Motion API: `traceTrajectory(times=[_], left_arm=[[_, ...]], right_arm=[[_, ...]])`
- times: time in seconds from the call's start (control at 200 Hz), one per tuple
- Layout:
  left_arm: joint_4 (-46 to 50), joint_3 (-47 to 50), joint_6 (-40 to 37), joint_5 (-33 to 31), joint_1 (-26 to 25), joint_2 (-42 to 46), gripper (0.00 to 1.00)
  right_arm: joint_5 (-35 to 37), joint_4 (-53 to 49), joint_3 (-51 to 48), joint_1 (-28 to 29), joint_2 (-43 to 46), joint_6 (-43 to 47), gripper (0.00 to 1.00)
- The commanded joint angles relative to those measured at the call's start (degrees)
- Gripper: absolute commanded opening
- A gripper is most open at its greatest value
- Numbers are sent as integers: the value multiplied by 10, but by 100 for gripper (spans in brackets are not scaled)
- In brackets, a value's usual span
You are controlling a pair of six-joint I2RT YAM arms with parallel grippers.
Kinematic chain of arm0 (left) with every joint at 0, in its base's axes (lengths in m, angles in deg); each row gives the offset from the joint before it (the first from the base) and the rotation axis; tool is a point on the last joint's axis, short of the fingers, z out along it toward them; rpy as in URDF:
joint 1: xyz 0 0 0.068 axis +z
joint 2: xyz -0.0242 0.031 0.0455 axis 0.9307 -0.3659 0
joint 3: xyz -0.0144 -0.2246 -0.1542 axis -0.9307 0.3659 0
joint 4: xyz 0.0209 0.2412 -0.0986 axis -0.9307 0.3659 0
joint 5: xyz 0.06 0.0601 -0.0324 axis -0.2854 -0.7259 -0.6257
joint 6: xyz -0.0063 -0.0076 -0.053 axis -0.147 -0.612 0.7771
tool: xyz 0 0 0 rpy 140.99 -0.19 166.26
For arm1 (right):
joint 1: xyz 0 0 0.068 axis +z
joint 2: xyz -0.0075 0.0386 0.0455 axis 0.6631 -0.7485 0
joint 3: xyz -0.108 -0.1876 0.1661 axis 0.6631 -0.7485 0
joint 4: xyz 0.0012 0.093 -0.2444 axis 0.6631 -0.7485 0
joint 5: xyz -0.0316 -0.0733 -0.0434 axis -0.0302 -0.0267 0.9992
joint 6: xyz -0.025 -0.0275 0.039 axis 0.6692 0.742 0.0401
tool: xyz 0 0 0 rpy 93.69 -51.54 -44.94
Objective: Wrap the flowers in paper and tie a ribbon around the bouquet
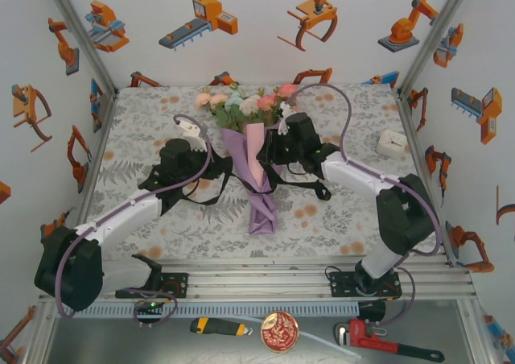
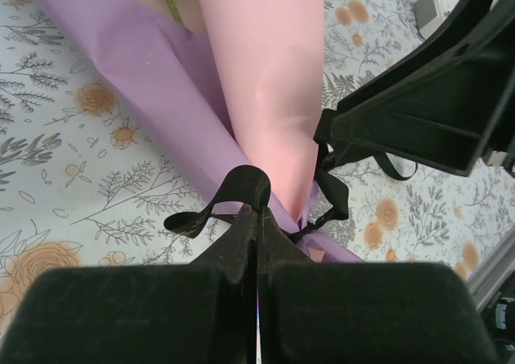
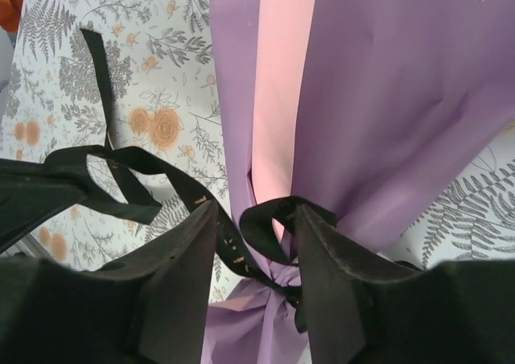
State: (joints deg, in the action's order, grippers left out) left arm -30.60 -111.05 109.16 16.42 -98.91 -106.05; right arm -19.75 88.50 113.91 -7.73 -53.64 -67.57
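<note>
The bouquet lies in the middle of the table, its flowers (image 1: 241,102) pointing to the back and the purple paper (image 1: 245,159) narrowing to a cone toward the front. The black ribbon (image 1: 278,187) is tied round the cone's neck. My left gripper (image 2: 257,211) is shut on one ribbon loop (image 2: 245,187) just left of the cone. My right gripper (image 3: 256,211) stands open over the knot. Another ribbon loop (image 3: 269,219) sits loose between its fingers, leaning on the right finger (image 3: 322,243). The paper's pink face (image 3: 282,82) shows in the fold.
A small white box (image 1: 392,143) sits at the table's right back. Ribbon tails (image 3: 121,171) trail over the floral tablecloth beside the cone. A utility knife (image 1: 217,326), a round tin (image 1: 279,332) and a red pipe wrench (image 1: 386,344) lie below the front rail.
</note>
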Motion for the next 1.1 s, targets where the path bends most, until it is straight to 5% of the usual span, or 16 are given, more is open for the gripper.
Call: traceTrajectory(times=[0.0, 0.28, 0.561, 1.096], left_arm=[[-26, -6, 8, 10, -5, 0, 0], [1, -7, -3, 6, -7, 17, 0], [15, -7, -7, 3, -7, 25, 0], [16, -10, -5, 4, -8, 15, 0]], right_arm=[[17, -18, -11, -3, 57, 54, 47], [2, -34, -90, -42, 101, 125, 57], [-34, -25, -145, -72, 83, 351, 53], [-32, 25, -106, -44, -44, 334, 63]])
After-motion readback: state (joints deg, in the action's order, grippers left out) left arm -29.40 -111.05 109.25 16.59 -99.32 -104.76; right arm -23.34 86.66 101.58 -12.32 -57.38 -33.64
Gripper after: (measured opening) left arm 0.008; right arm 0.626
